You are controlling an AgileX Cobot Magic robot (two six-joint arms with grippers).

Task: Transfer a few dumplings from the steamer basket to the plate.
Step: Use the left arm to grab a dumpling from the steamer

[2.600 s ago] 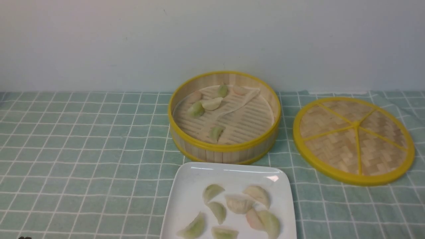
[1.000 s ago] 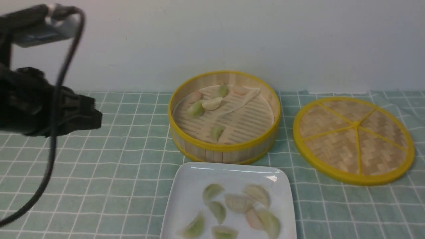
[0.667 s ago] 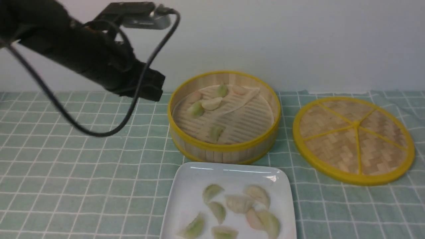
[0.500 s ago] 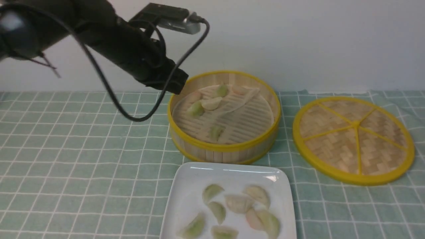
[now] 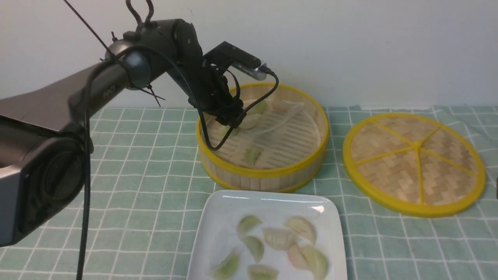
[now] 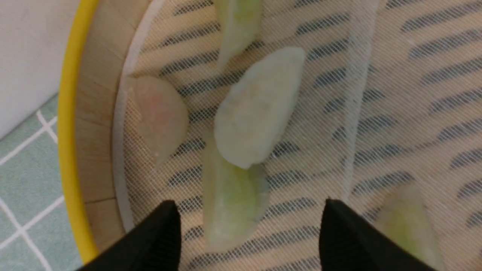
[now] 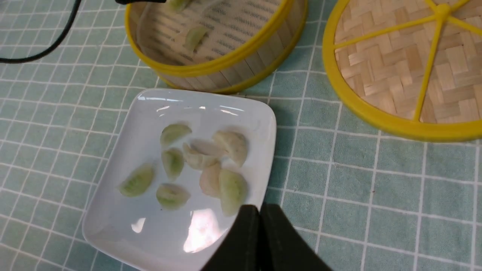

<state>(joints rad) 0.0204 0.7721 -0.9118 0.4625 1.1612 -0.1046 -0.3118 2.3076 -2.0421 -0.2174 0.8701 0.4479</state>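
Note:
The steamer basket (image 5: 264,173) stands mid-table with several dumplings on its liner. My left gripper (image 5: 233,116) reaches down into its left rear part. In the left wrist view that gripper (image 6: 250,205) is open, and a green dumpling (image 6: 233,203) lies between the fingertips, untouched. A cream dumpling (image 6: 260,109) overlaps it, and a pink one (image 6: 158,113) lies by the basket wall (image 6: 69,131). The white plate (image 5: 221,217) in front holds several dumplings (image 5: 280,238). My right gripper (image 7: 260,210) is shut and empty, above the plate's (image 7: 124,210) edge.
The flat woven lid (image 5: 414,163) with yellow spokes lies right of the basket. A green checked cloth (image 5: 116,186) covers the table, and a pale wall stands close behind. The left arm's black cable (image 5: 206,136) hangs over the basket's left rim.
My left arm has swung in from the left and come down over the basket's left rear part. Its jaws have opened. Dumplings, plate and lid have not moved.

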